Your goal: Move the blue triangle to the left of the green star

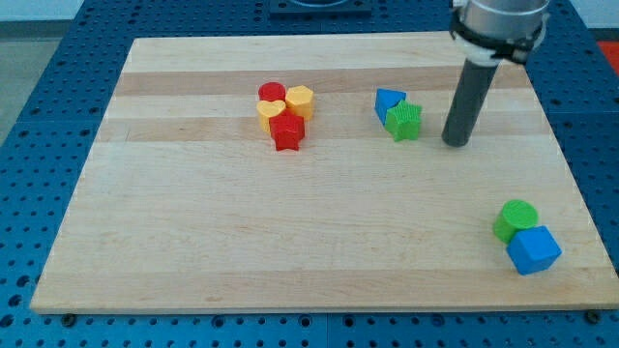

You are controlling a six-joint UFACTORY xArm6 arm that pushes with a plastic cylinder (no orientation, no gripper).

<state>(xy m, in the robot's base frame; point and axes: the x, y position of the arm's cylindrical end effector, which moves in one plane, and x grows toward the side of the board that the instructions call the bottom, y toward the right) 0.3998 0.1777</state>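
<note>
The blue triangle (388, 101) lies in the upper middle of the wooden board (193, 242), touching the green star (404, 121) on its upper left side. My tip (455, 143) rests on the board to the right of the green star, about a block's width away, touching neither block. The dark rod rises from it toward the view's top right.
A cluster of a red cylinder (272, 94), a yellow hexagon (300, 100), a yellow block (270, 115) and a red star (287, 131) sits left of the triangle. A green cylinder (515, 219) and a blue cube (534, 249) lie at the lower right.
</note>
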